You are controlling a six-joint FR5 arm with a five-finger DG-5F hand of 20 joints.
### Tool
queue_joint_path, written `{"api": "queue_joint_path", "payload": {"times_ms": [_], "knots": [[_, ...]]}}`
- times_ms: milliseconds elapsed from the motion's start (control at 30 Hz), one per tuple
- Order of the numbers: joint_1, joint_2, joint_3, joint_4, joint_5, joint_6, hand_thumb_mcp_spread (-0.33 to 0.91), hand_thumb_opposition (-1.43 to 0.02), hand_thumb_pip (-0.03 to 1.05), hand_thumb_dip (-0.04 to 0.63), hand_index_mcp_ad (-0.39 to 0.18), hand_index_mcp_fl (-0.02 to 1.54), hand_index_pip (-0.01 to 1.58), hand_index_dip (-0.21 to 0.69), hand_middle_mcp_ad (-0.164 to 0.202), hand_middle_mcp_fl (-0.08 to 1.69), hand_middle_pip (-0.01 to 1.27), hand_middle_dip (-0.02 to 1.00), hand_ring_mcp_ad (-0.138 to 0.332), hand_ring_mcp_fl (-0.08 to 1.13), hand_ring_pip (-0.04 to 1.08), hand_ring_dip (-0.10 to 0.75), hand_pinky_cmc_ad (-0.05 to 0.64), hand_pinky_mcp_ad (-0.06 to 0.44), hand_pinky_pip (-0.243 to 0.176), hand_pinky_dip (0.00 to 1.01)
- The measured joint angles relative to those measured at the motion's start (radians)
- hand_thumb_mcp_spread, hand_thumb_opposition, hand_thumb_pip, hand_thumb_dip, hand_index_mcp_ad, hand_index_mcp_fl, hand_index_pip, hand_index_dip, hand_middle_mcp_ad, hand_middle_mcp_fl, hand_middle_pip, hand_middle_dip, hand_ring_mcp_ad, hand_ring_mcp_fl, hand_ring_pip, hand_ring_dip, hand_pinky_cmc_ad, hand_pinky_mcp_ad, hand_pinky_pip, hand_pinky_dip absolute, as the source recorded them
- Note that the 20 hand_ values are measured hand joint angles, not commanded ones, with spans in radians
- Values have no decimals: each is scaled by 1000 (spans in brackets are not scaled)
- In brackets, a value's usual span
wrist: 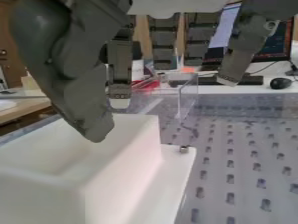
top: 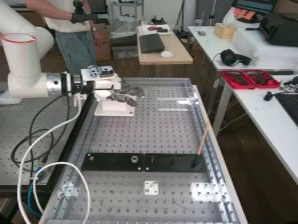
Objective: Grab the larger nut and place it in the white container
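- Hand, dark grey with jointed fingers, at the end of the white robot arm: found at the white, open-topped rectangular container, toward the far part of the perforated grey metal table.
- Condition of hand: released; in the wrist view the fingers hang extended and spread, with nothing seen in their grasp.
- Thumb: points down, its tip overlapping the container's opening in the wrist view; contact with the rim cannot be told.
- Larger nut: whereabouts cannot be told; the container's floor is hidden.
- Container: upright, on a flat white base; a small round metal piece sits on the base, outside the wall.
- Flat black bar: lies nearer the camera in the high view, well apart from the hand; it bears the small metal nut and the round metal bearing.
- Thin brown stick: slanted, at the bar's right end.
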Motion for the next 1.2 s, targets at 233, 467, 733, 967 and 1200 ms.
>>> {"api": "queue_joint_path", "payload": {"times_ms": [233,467,733,967,1200], "knots": [[-36,67,20,-27,-4,13,274,-899,824,216,-166,0,1201,-164,82,59,126,199,127,-2,166,126,340,295,-91,663],[-137,182,83,-56,-21,5,246,-881,846,215,-164,2,1101,-183,79,59,126,199,129,-2,164,126,342,295,-91,682],[-283,207,216,-136,-39,2,225,-867,782,215,-166,7,932,-183,75,59,126,199,127,2,152,126,342,295,-89,684],[-359,191,311,-233,34,59,159,-852,731,204,-136,9,709,-155,86,59,122,222,141,-2,138,124,340,297,-96,684],[-370,162,358,-283,144,51,147,-838,728,188,-98,21,531,-113,82,58,124,239,164,2,103,134,340,316,-93,686]]}}
